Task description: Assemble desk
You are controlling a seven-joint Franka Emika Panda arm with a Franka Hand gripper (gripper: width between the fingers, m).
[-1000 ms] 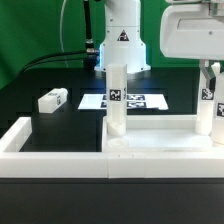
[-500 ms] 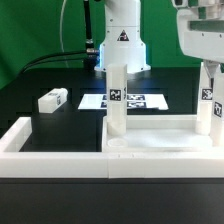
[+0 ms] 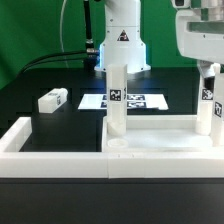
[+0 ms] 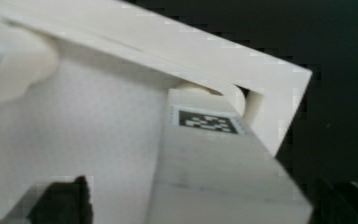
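Note:
The white desk tabletop (image 3: 160, 146) lies at the front of the table against the border wall. Three white tagged legs stand upright on it: one at its left corner (image 3: 116, 100) and two at its right side (image 3: 208, 108). A fourth leg (image 3: 52, 99) lies loose on the black table at the exterior view's left. My gripper (image 3: 209, 70) hangs over the top of one right leg, with its fingers on either side. In the wrist view this leg (image 4: 220, 160) runs between my dark fingers (image 4: 60, 200), with a gap beside it, above the tabletop (image 4: 87, 110). The gripper (image 4: 208, 205) looks open.
The long low white border wall (image 3: 50, 160) runs along the front and up the exterior view's left side. The marker board (image 3: 140, 101) lies flat behind the left upright leg. The robot base (image 3: 120, 40) stands at the back, in front of a green backdrop.
My wrist turned and shifted toward the exterior view's right between one second and half a second ago. The tag of the right leg at my gripper turned with it. My gripper has opened wider since.

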